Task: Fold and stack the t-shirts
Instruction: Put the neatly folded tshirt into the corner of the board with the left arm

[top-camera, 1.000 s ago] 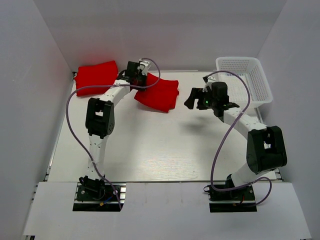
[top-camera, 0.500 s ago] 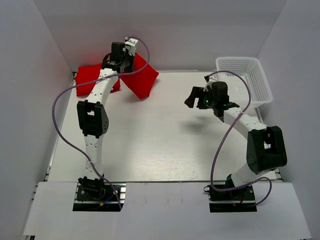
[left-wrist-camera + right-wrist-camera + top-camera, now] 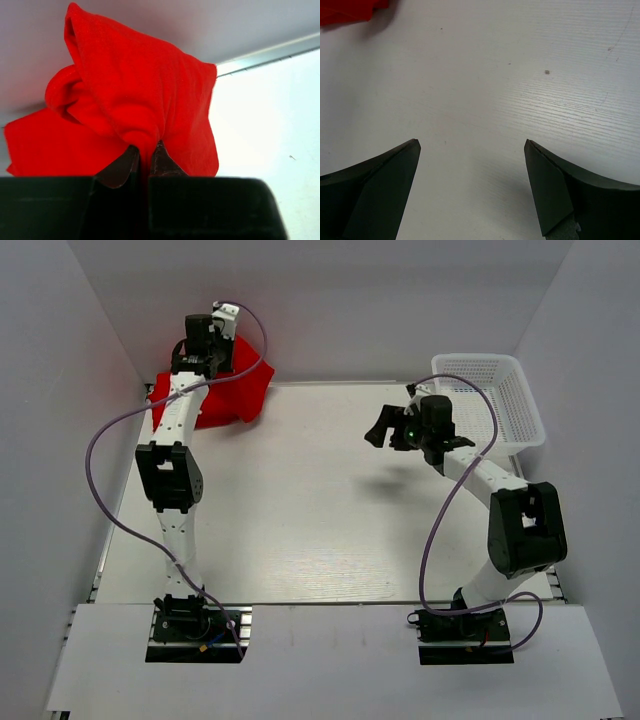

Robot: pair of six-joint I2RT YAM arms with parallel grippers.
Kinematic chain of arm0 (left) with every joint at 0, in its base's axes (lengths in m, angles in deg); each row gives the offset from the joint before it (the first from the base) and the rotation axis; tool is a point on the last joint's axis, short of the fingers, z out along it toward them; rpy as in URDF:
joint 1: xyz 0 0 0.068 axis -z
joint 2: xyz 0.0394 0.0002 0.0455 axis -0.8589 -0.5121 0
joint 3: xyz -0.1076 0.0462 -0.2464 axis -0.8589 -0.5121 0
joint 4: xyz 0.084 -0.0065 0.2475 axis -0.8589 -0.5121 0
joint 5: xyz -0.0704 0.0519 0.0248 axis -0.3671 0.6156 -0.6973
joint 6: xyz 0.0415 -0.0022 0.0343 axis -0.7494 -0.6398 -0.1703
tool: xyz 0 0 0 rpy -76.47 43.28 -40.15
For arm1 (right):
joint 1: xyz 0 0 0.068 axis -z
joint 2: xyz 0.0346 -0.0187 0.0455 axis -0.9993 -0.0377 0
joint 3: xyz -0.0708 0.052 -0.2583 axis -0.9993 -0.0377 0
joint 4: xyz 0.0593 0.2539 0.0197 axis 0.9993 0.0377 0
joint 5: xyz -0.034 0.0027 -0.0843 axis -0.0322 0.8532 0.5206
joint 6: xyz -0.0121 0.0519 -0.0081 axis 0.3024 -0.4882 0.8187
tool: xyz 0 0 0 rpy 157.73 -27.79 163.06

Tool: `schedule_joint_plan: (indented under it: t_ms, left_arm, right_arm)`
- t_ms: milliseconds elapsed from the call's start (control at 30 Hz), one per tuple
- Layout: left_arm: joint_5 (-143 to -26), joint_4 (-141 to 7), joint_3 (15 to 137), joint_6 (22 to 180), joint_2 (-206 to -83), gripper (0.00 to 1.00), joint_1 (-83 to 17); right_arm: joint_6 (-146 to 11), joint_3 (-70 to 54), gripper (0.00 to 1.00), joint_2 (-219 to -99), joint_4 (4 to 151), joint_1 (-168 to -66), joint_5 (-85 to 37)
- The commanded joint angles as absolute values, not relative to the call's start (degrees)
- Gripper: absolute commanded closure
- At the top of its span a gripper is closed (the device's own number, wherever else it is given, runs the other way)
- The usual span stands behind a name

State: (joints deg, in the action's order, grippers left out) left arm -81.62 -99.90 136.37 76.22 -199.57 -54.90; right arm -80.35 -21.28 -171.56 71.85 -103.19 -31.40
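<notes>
White bench (image 3: 300, 530) stretching ahead, my right pincer (image 3: 470, 145) is hovering wide open, waiting its turn; farther back, my left pincer (image 3: 146, 150) is pinching a red t-shirt (image 3: 130, 90), apparently lifting it onto another t-shirt (image 3: 35, 145) for stacking.

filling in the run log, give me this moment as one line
left claw: shut on red t-shirt, held above far-left corner | right claw: open, holding nothing, above table | basket: far right
</notes>
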Motion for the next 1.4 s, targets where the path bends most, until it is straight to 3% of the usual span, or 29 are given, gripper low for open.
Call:
schedule_joint_plan:
  t_ms: [0,500,1000,1100,1167,1267,1333,1367]
  left_arm:
    - [-82.92,-96.14,140.40,76.12,-195.35,1.00,-56.90]
    - [-91.01,-92.80,140.93,79.72,-195.35,1.00,-63.93]
    - [-87.60,-90.08,135.22,77.61,-200.96,1.00,-68.25]
    - [-85.32,-89.46,134.69,77.61,-202.72,0.87,-68.77]
    - [-83.64,-89.46,135.22,77.61,-203.43,0.51,-68.77]
    - [-76.98,-88.94,135.91,78.14,-204.05,0.34,-69.30]
    - [-70.64,-89.63,137.67,78.67,-204.57,0.00,-69.83]
    - [-68.28,-89.64,137.68,78.67,-204.58,0.00,-69.83]
  right_arm:
    - [-81.50,-18.15,0.10,-172.35,69.05,-103.22,-33.53]
    - [-82.90,-14.98,0.10,-175.08,69.22,-103.40,-35.20]
    - [-81.94,-8.75,0.10,-179.03,74.14,-103.66,-34.50]
    - [-81.68,-7.60,0.10,-179.82,75.46,-103.48,-33.98]
    - [-81.68,-6.81,0.10,-180.70,75.90,-103.57,-33.97]
    - [-81.59,-5.58,0.10,-181.32,76.78,-103.83,-33.80]
    - [-81.67,-5.05,0.10,-181.50,76.78,-103.92,-33.71]
    - [-81.41,-4.96,0.10,-181.41,76.78,-103.92,-33.45]
